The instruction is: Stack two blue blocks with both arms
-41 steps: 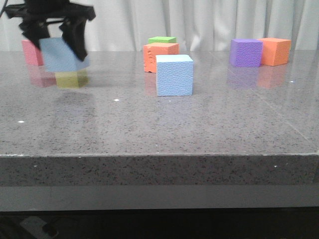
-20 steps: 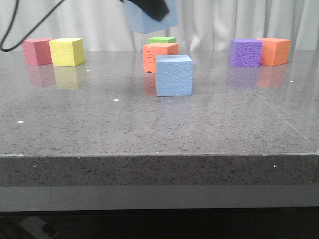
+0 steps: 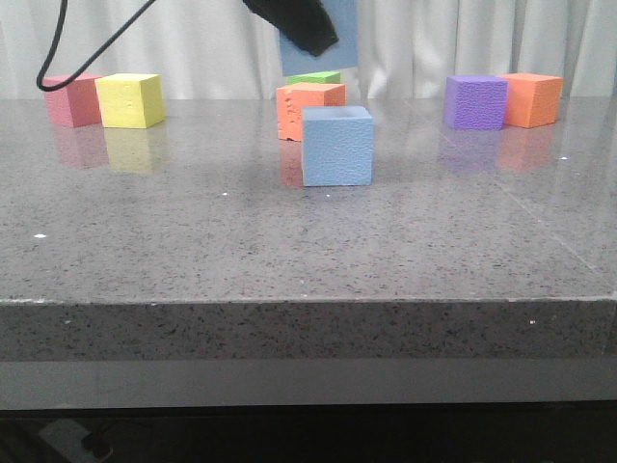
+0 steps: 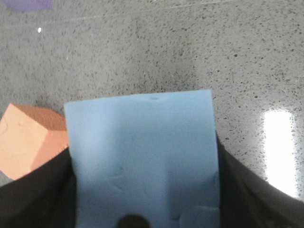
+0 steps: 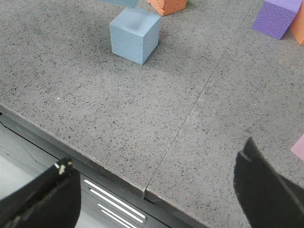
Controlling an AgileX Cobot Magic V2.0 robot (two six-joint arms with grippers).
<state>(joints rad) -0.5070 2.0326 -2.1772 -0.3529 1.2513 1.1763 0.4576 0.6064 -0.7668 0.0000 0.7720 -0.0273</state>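
A pale blue block [image 3: 336, 145] stands on the grey table near the middle; it also shows in the right wrist view [image 5: 134, 34]. My left gripper [image 3: 301, 24] is shut on the second blue block [image 3: 333, 43] and holds it in the air just above and slightly behind the standing one. In the left wrist view this held block [image 4: 142, 156] fills the space between the black fingers [image 4: 35, 190]. My right gripper [image 5: 156, 194] is open and empty over the table's front edge, out of the front view.
Pink [image 3: 69, 99] and yellow [image 3: 129, 100] cubes stand at the back left. An orange cube [image 3: 309, 108] and a green cube [image 3: 314, 77] stand behind the blue one. Purple [image 3: 475, 101] and orange [image 3: 531, 99] cubes stand at the back right.
My left gripper has carried the blue block from the left, in front of the yellow cube, up and to the right, to a spot over the standing blue block.
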